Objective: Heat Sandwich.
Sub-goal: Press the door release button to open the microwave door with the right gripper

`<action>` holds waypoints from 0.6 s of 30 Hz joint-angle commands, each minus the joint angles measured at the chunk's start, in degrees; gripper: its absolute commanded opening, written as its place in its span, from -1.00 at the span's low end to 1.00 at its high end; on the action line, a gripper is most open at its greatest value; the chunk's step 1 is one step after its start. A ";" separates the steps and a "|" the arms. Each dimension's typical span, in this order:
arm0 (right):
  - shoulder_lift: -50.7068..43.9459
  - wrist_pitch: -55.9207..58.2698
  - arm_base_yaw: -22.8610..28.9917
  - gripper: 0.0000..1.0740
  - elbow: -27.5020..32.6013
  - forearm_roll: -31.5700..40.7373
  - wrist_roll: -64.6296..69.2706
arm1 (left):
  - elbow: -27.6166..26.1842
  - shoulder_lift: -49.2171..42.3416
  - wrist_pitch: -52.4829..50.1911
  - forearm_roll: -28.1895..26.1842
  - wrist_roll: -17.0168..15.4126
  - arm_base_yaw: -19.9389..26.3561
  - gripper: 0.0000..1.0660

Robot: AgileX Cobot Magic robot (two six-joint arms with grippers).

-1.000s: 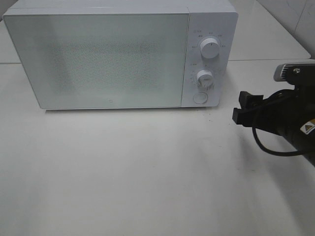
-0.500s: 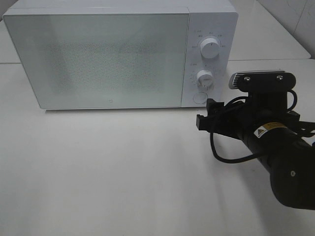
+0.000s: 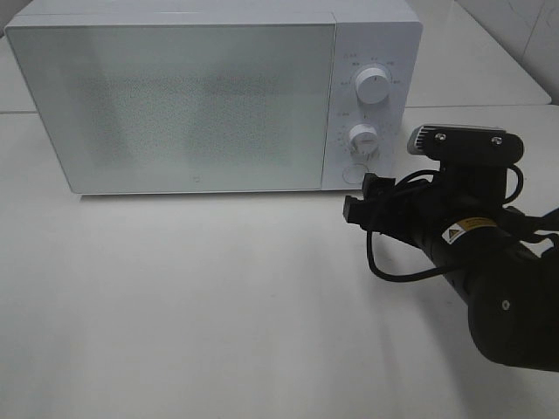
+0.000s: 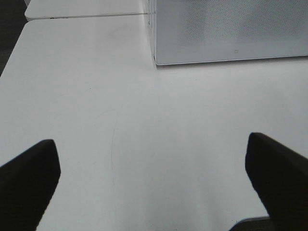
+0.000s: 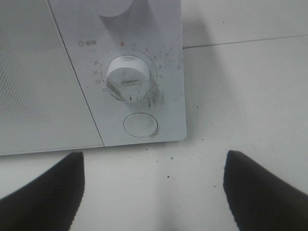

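Note:
The sandwich is out of view; nothing shows through the frosted door [image 3: 175, 100] of the white microwave [image 3: 210, 17], which is closed. My right gripper [image 3: 360, 199] is open and empty, its fingertips just in front of the control panel, level with the round button [image 3: 354, 174]. In the right wrist view that round button [image 5: 140, 124] lies below the timer knob [image 5: 130, 77], and the right gripper [image 5: 151, 192] has its dark fingers [image 5: 43, 192] spread wide to either side. Over bare table, my left gripper [image 4: 154, 180] stands open and empty, left of the microwave's corner [image 4: 155, 60].
The microwave stands at the back of the white table [image 3: 192, 297]. An upper knob [image 3: 374, 87] sits above the timer knob [image 3: 363, 138]. A cable [image 3: 393, 262] loops under the right wrist. A table seam [image 4: 86, 16] runs behind the microwave.
My right arm has come in from the right edge toward the microwave's control panel, bringing its fingertips up to the round button. The microwave has not moved.

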 commanded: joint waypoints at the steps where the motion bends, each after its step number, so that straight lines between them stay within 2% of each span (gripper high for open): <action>1: -0.23 -0.23 0.06 0.42 -0.46 -0.06 9.68 | 0.17 -1.49 -0.92 0.00 -0.23 0.23 0.90; 2: -0.23 -0.06 0.06 0.42 -0.46 -0.06 16.10 | 0.17 -1.49 -0.92 0.00 -0.23 0.23 0.90; 5: -0.23 0.00 0.06 0.42 -0.46 -0.06 23.55 | 0.17 -1.49 -0.92 0.00 -0.23 0.23 0.90; 7: -0.23 0.11 0.06 0.42 -0.46 -0.06 34.84 | 0.17 -1.49 -0.92 0.00 -0.23 0.23 0.90; 8: -0.23 0.11 0.06 0.42 -0.46 -0.06 34.84 | 0.17 -1.49 -0.92 0.00 -0.23 0.23 0.90; 11: -0.23 1.09 0.06 0.41 -0.46 -0.06 50.99 | 0.17 -1.49 -0.92 0.00 -0.23 0.23 0.90; 12: -0.23 1.09 0.06 0.41 -0.46 -0.06 50.99 | 0.17 -1.49 -0.92 0.00 -0.23 0.23 0.90; 15: -0.23 2.46 0.06 0.34 -0.46 -0.06 64.57 | 0.17 -1.49 -0.92 0.00 -0.23 0.23 0.90; 18: -0.23 2.92 0.06 0.29 -0.46 -0.06 69.39 | 0.17 -1.49 -0.92 0.00 -0.23 0.23 0.90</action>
